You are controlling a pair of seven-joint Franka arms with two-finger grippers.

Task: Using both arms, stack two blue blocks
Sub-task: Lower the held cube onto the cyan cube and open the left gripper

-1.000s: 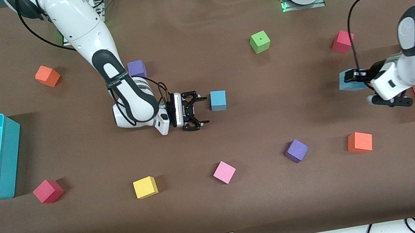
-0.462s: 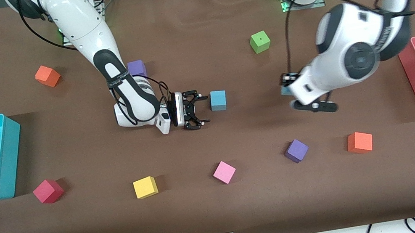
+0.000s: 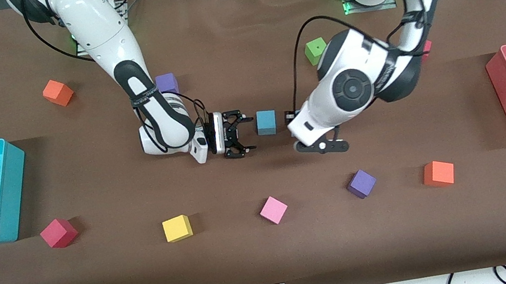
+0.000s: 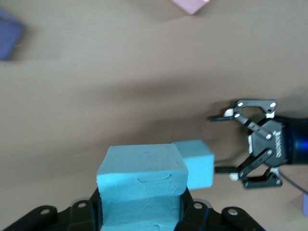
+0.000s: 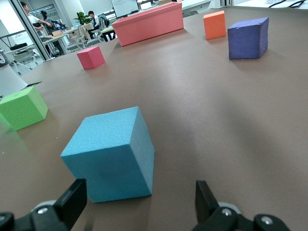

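One blue block (image 3: 266,122) rests on the table's middle; it also shows in the right wrist view (image 5: 110,159) and the left wrist view (image 4: 197,162). My right gripper (image 3: 237,137) is open and low beside it, toward the right arm's end, with the block just ahead of its jaws (image 5: 139,204). My left gripper (image 4: 142,204) is shut on the second blue block (image 4: 142,185) and holds it over the table just beside the resting block, toward the left arm's end. In the front view the left wrist (image 3: 304,125) hides the held block.
A turquoise bin (image 3: 7,195) stands at the right arm's end and a pink bin (image 3: 504,103) at the left arm's end. Loose cubes lie around: purple (image 3: 166,83), green (image 3: 316,50), yellow (image 3: 177,227), pink (image 3: 273,209), purple (image 3: 361,183), orange (image 3: 438,173).
My left arm has swung in from the left arm's end of the table to the middle, carrying its blue block up to the resting block. My right arm has stayed put.
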